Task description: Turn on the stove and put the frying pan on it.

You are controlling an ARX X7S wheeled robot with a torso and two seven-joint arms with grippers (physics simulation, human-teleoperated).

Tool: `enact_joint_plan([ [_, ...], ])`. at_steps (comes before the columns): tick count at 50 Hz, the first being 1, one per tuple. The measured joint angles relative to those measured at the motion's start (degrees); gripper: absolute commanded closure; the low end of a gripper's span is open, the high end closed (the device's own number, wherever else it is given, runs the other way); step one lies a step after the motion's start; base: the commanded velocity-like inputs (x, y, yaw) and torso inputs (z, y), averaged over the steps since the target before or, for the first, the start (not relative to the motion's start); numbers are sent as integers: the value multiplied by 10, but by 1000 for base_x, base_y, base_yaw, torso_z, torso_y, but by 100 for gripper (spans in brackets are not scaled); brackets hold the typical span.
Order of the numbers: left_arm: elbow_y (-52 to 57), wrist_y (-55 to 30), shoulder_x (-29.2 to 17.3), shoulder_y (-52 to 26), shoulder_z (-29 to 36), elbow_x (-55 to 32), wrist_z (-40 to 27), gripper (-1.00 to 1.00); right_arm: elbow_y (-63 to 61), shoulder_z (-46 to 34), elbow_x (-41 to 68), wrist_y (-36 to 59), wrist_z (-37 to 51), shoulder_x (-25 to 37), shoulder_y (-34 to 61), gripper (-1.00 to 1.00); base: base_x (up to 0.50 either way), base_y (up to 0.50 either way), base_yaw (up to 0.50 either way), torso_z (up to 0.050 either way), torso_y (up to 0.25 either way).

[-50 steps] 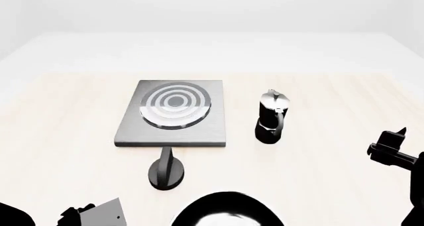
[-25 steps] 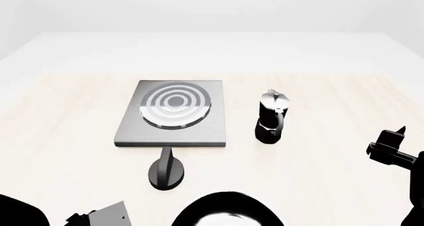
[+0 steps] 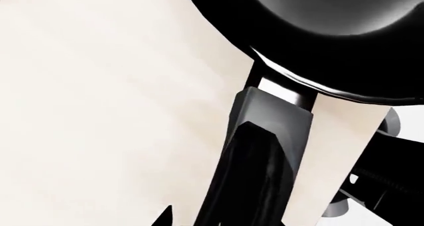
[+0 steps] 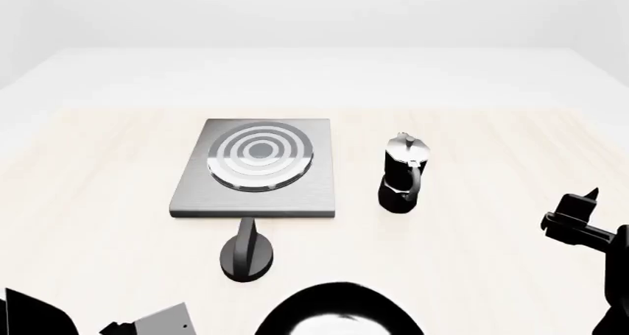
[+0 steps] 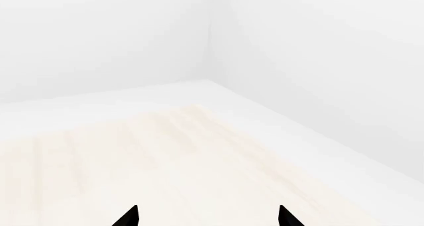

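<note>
From my seat I see first the pale wooden table, which fills most of the head view. On it lies the stove, flat and grey, its burner rings bare. A black piece stands on the table just in front of the stove's near edge; I cannot tell if this is the knob.

The frying pan is at the bottom edge of the head view, near to me, well apart from the stove. Only its far rim shows there; the rest is cut off. In the left wrist view the pan's black bowl and its long handle fill the picture, very close to the camera.

The moka pot stands upright to the right of the stove, not touching it.

The left gripper is mostly cut off at the lower corner, and I cannot tell how its jaws stand or if it holds anything. The right gripper shows only two black tips, apart from each other, with bare table between them, so it holds nothing.
</note>
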Motion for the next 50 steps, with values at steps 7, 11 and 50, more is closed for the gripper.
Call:
enact_joint_plan([
  [7, 6, -1, -3, -2, 3, -4, 2, 100, -2, 0, 1, 2, 1, 1, 2, -100, 0, 0, 0, 0, 0],
  [11, 21, -2, -7, -10, 5, 2, 10, 100, -3, 1, 2, 5, 2, 1, 4, -100, 0, 0, 0, 0, 0],
  [50, 169, -80, -83, -273, -94, -226, 9, 100, -2, -1, 6, 7, 8, 5, 6, -100, 0, 0, 0, 0, 0],
])
